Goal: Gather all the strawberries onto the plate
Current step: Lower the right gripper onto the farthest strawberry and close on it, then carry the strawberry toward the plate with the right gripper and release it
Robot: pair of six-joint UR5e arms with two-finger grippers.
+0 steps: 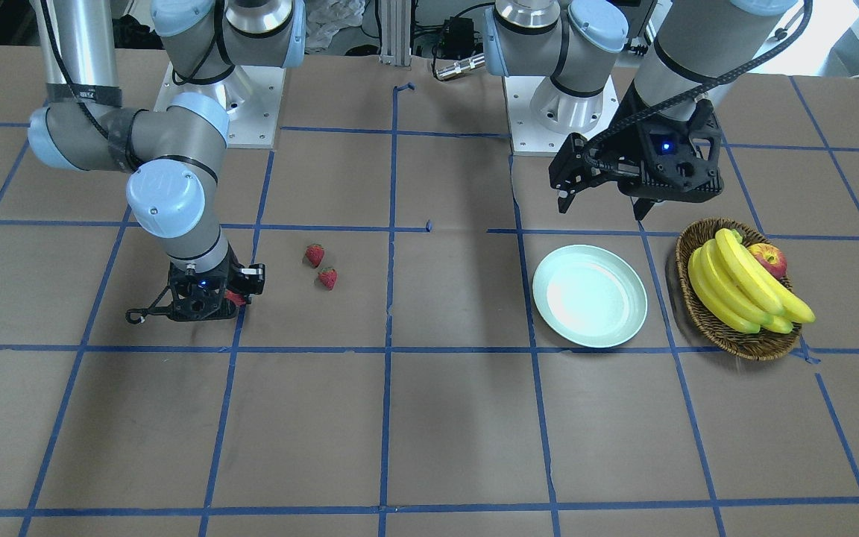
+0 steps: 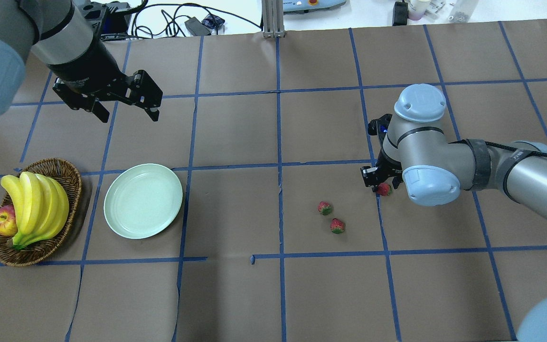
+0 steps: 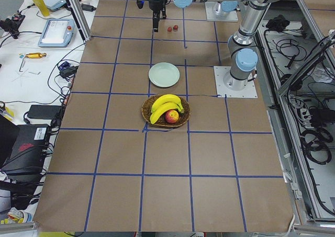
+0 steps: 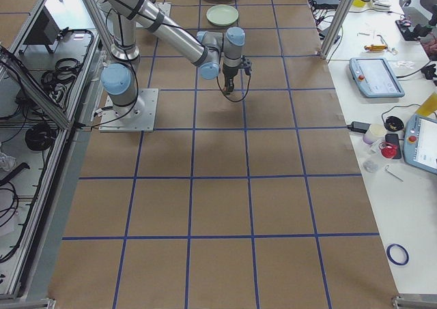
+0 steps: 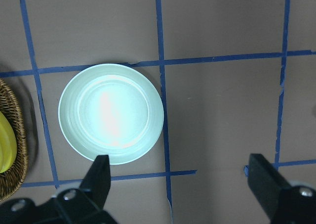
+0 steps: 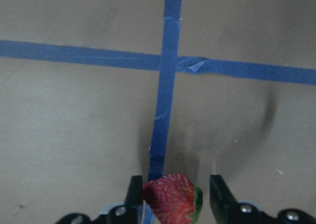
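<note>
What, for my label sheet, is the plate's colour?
Pale mint green, plain and glossy; the plate shows best in the left wrist-mounted view.

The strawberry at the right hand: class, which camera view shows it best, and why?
The right wrist-mounted view: the strawberry appears close up, red flesh and green cap clear, inside the right hand. The overhead and front-facing views show only a small red patch; the side views do not show it clearly.

There are three strawberries: one strawberry (image 2: 384, 189) sits between the fingers of the right gripper (image 6: 176, 200), and a second strawberry (image 2: 325, 208) and a third strawberry (image 2: 337, 226) lie near that gripper. Near the left gripper (image 2: 129, 116) I count one plate (image 2: 143, 200). Further to its side is one basket (image 2: 73, 181), which holds one bunch of bananas (image 2: 36, 204) and one apple (image 2: 3, 222).
</note>
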